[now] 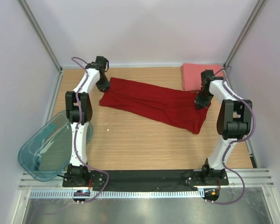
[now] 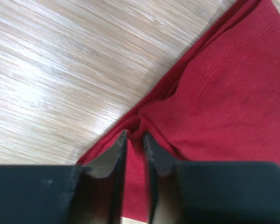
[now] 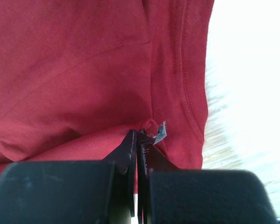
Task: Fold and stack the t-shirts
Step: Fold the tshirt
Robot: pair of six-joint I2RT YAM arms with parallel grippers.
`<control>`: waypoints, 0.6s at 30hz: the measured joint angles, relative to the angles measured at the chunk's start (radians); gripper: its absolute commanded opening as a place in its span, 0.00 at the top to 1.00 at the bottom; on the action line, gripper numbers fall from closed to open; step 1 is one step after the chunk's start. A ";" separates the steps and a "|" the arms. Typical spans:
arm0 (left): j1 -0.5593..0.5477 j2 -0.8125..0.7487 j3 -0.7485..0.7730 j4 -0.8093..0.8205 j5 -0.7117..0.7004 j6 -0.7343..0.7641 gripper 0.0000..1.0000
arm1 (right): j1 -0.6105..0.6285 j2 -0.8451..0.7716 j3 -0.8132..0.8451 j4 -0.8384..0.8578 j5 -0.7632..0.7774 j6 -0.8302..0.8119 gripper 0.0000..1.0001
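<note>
Spans the worktop (image 1: 144, 140) with the red shirt (image 1: 154, 105) caught at both ends, likely to draw it flat for folding. Pinches its near-right end tight in right fingers (image 3: 127, 151). Straddles a ridge at the far-left end with left fingers (image 2: 115, 156) narrowly parted. Runs lengthwise on a slant, far left to near right. Leaves the pink shirt (image 1: 196, 75) folded in the far-right corner, probably as stack base.

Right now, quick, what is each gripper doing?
Left gripper: slightly open at the edge of the dark red t-shirt.
Right gripper: closed, pinching the same t-shirt.
</note>
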 measured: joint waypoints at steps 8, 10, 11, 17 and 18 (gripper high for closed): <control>0.007 -0.003 0.015 0.001 -0.020 0.013 0.47 | -0.003 0.081 0.079 -0.018 -0.002 -0.013 0.81; 0.010 -0.012 0.014 -0.002 -0.034 0.022 0.46 | -0.003 0.100 0.130 -0.045 0.013 -0.028 0.72; 0.012 -0.024 0.010 -0.002 -0.039 0.024 0.46 | -0.003 0.109 0.160 -0.061 0.022 -0.038 0.65; 0.008 -0.200 -0.108 0.007 -0.022 0.053 0.53 | -0.004 0.103 0.263 -0.101 0.067 -0.114 0.46; 0.005 -0.245 -0.145 0.016 -0.005 0.063 0.53 | -0.004 0.096 0.263 -0.107 0.071 -0.122 0.45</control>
